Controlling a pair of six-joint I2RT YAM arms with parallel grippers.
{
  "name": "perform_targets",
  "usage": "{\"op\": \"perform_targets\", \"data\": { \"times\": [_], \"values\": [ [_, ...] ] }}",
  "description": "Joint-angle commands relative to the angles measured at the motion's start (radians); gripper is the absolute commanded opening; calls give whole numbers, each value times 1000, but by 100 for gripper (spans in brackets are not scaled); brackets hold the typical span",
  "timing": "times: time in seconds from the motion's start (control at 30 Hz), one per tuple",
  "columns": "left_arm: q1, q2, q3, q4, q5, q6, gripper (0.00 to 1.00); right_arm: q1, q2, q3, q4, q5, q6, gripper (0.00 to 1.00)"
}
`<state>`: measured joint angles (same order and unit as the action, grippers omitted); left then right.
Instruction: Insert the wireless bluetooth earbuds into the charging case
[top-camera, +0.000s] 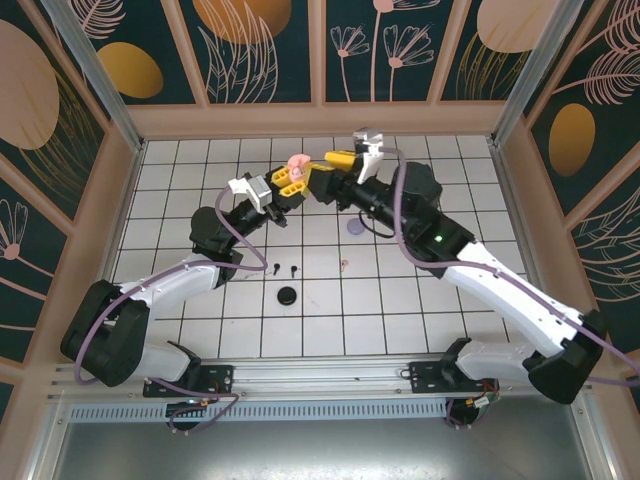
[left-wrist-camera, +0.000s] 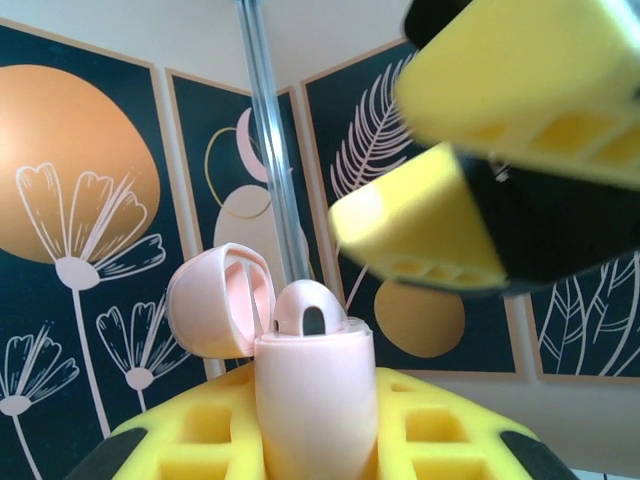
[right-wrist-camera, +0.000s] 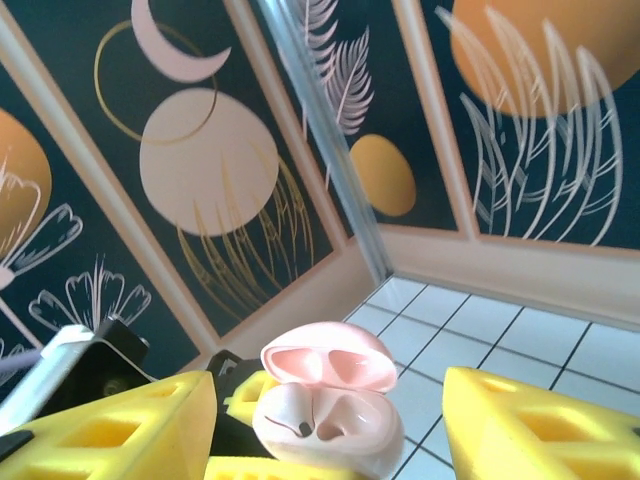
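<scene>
We are holding the charging case (left-wrist-camera: 315, 400) up off the counter (top-camera: 400, 310), clenched in the left claw (top-camera: 288, 182), whose yellow fingers are pressing on the lower body of the case from both sides. The case is standing upright in that grip, and its lid (left-wrist-camera: 215, 300) is swung open and tipping back to one side. A seated earbud (left-wrist-camera: 310, 312), pink like the case, is sitting in one of the wells with its rounded head poking above the rim. We cannot tell from these views whether the other well is filled.

The right claw (top-camera: 325, 165) is hovering at the same height, released, with its two yellow fingers (right-wrist-camera: 110, 430) spread wide. From the right wrist the case is lying between those fingers and a little ahead of them, with a gap on each side, so they are not touching it. From the left wrist the same fingers are hanging above and to the right of the open case.

Down on the counter, well below both claws, two black earbuds (top-camera: 275, 267) are lying close together, a loose pink earbud (top-camera: 344, 264) is lying to their right, a black disc (top-camera: 287, 295) is sitting just nearer the bases, and a lilac disc (top-camera: 356, 228) is resting under the right arm.
</scene>
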<state>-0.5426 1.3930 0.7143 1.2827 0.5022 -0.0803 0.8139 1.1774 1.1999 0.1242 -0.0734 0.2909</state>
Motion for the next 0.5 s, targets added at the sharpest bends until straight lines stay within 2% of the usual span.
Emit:
{"op": "perform_targets", "data": {
  "times": [0.0, 0.13, 0.3, 0.47],
  "values": [
    [-5, -5, -17, 62, -60, 0, 0, -11, -86, 18, -51, 101, 78, 63],
    [-4, -20, -49, 67, -114, 15, 0, -38, -110, 5, -233, 209, 168, 65],
    [-5, -56, -81, 62, -149, 17, 0, -111, -76, -63, -434, 252, 318, 65],
    [-5, -114, -101, 8, -160, 34, 0, -121, 8, -171, -517, 247, 424, 63]
  ]
}}
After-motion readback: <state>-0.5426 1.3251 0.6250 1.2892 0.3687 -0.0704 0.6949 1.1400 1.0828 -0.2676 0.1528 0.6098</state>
